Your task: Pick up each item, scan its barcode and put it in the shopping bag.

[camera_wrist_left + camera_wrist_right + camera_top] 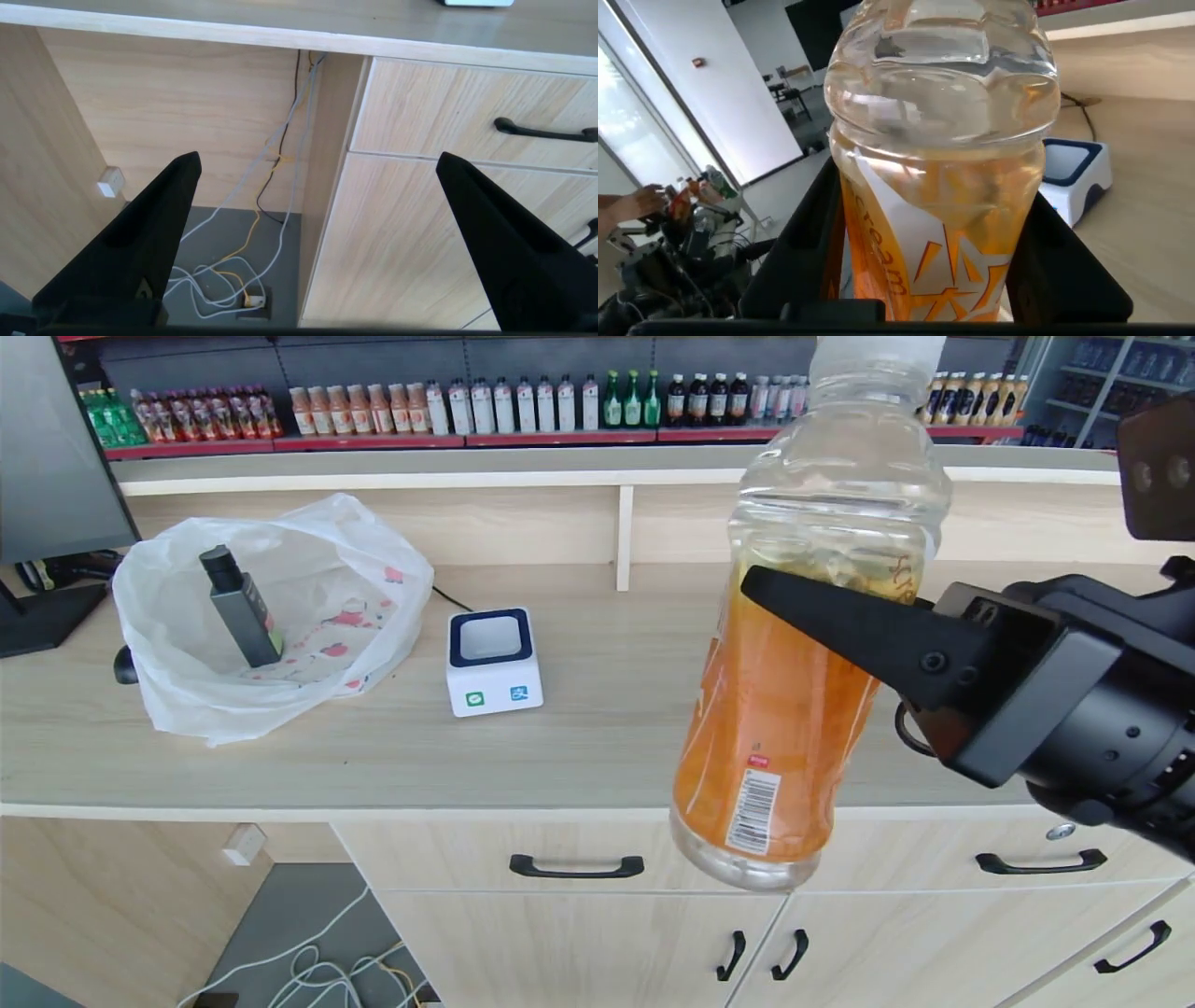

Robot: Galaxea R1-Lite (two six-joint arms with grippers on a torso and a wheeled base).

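Shop interior: drinks shelves [523, 406] are running along the back wall, and a pale wood bench [607, 737] with a raised back ledge is taking up the foreground.

Right gripper [812, 616] is clamping the orange drink bottle [794, 709] around its middle, one black finger on each side. The bottle is hanging in the air above the bench's front edge, toward the right end, clear of the surface. Neck end is pointing up, base down, body tilting slightly. Its barcode [761, 812], near the base, is facing the head camera. Orange liquid is filling the lower part; the upper part is showing clear.

Left gripper [322, 252] is hanging in front of the bench's front edge with its fingers wide apart and holding nothing. It is facing a recess beside the cabinet fronts, where cables [224, 280] are trailing onto the floor.

Scanner [492, 661], a white cube with a dark blue top frame, is sitting near the bench's middle, well apart from the bottle.

Shopping bag [373, 579], white plastic with a red print, is lying open toward the bench's left end, near the scanner. A grey container with a black cap [241, 607] is leaning inside it.

Monitor [56, 448] is standing at the far left corner. Drawers with black handles [576, 868] are sitting under the front edge.
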